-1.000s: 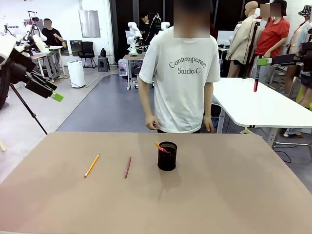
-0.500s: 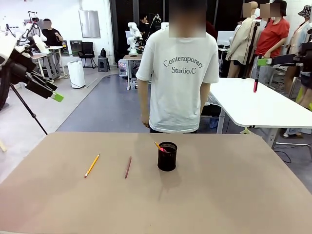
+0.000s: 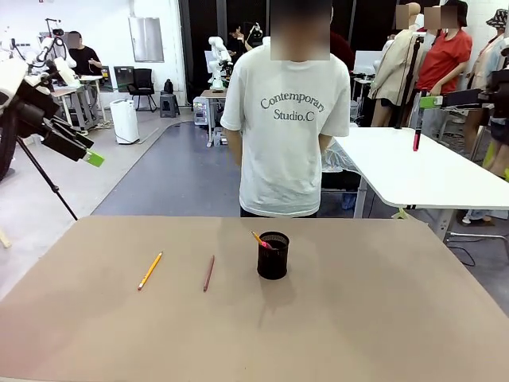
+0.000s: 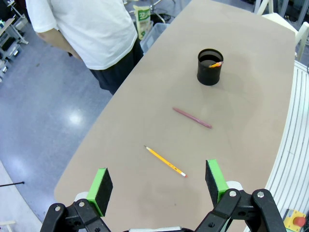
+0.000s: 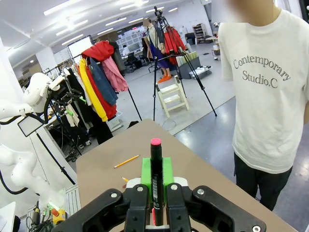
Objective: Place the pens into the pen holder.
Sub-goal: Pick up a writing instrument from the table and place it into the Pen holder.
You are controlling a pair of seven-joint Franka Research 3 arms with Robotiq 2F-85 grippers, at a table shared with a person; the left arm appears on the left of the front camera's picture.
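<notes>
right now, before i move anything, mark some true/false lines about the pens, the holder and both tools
1. The left tool is open and holds nothing. True.
2. The right tool is empty. False: it is shut on a dark pen with a pink tip.
3. The orange-yellow pencil lies inside the pen holder. False: it lies on the table, to the robot's left of the holder and apart from it.
4. The reddish-brown pen lies on the table between the pencil and the holder. True.
5. The pen holder is empty. False: an orange stick leans in it.
</notes>
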